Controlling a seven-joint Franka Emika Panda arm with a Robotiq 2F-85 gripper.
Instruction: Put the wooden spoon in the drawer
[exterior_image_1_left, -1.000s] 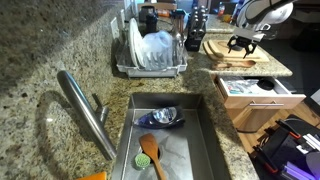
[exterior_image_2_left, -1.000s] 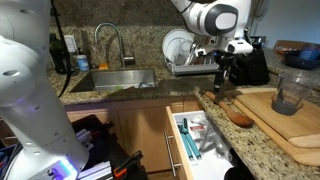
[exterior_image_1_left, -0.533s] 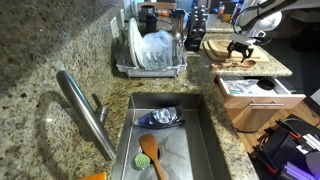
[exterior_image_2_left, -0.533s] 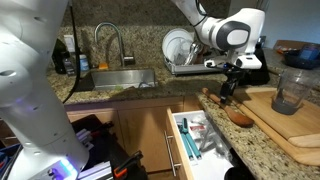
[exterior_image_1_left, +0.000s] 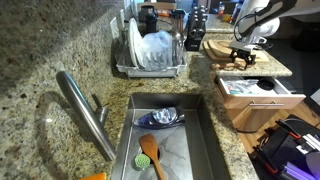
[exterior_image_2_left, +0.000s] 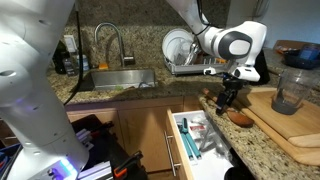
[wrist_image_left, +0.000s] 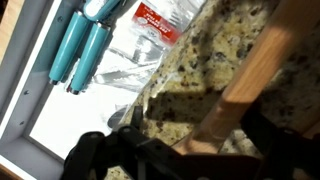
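Shows, in an exterior view, the wooden spoon (exterior_image_2_left: 238, 117) lying on the granite counter (exterior_image_2_left: 262, 152) against the cutting board's (exterior_image_2_left: 292, 122) near edge, bowl toward 4 o'clock, with the open drawer (exterior_image_2_left: 183, 128) just below at 7 o'clock. Puts the gripper (exterior_image_2_left: 224, 102) low over the spoon's handle end; the jaws are released. Reveals, in the wrist view, teal-handled utensils (wrist_image_left: 82, 48) and a clear packet (wrist_image_left: 150, 35) inside the drawer.
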